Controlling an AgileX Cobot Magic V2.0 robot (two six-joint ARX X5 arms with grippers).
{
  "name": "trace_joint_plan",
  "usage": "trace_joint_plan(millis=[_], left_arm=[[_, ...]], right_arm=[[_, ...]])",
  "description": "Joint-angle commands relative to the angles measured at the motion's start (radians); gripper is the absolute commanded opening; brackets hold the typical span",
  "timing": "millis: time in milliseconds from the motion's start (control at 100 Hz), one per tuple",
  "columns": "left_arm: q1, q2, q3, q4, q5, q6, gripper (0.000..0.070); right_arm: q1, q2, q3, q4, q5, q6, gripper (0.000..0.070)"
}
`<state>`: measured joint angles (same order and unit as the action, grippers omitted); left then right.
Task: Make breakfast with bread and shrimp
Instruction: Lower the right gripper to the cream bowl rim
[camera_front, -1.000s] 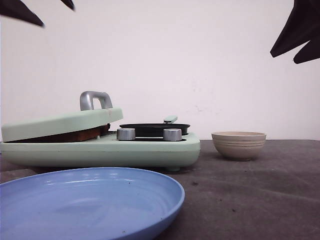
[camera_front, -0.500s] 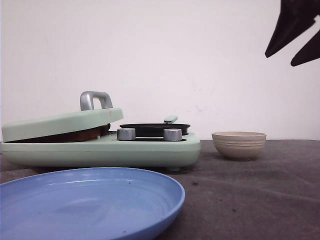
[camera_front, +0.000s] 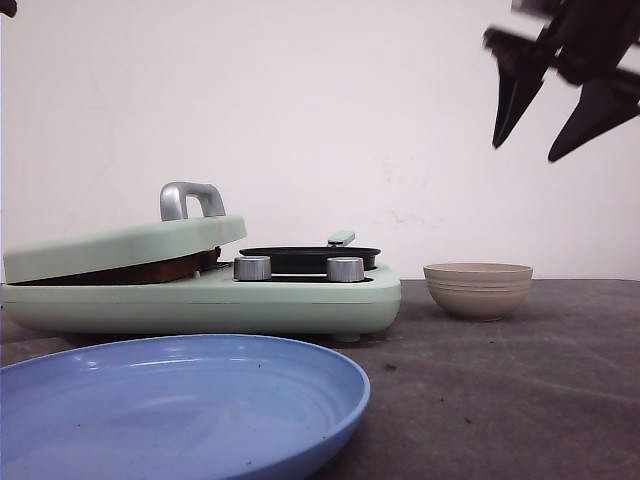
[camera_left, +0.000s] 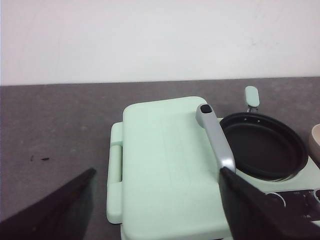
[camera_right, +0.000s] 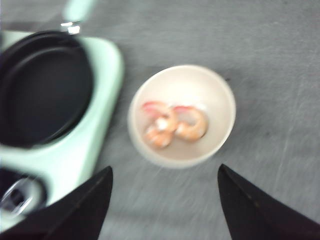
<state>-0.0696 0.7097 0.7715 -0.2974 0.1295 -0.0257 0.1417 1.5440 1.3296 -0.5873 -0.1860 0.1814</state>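
The mint-green sandwich maker sat on the dark tabletop, and everything else is placed from it. Its lid lay nearly shut, tilted up slightly toward the knob side, with a brown crust edge of the bread showing in the gap beneath the lid. A grey handle ran along the lid's edge beside the black pan, which sat in the maker's other half above two silver knobs.

Close beside the maker's pan end stood a beige bowl holding two pink shrimp; bare tabletop lay between them. In front of the maker, a blue plate filled the near edge.

The right hand hung high above the bowl, its fingers spread wide and holding nothing. The left hand hovered above the lid, its fingers also spread, clear of the lid's edges.
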Motion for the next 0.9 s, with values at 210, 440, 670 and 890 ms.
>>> trace_joint_plan(millis=[210, 440, 670, 890], left_arm=[[0.001, -0.004, -0.008, 0.040, 0.002, -0.004, 0.0423], [0.001, -0.004, -0.008, 0.053, 0.003, -0.004, 0.0423], [0.001, -0.004, -0.008, 0.053, 0.003, -0.004, 0.0423], [0.001, -0.003, -0.008, 0.054, 0.004, -0.006, 0.0423]], right_arm=[[-0.069, 0.286, 0.192, -0.018, 0.001, -0.039, 0.0412], [-0.100, 0.475, 0.290, -0.018, -0.035, -0.042, 0.0412], [-0.108, 0.583, 0.321, -0.006, -0.050, -0.051, 0.0412], [-0.108, 0.616, 0.321, 0.010, -0.049, -0.050, 0.0410]])
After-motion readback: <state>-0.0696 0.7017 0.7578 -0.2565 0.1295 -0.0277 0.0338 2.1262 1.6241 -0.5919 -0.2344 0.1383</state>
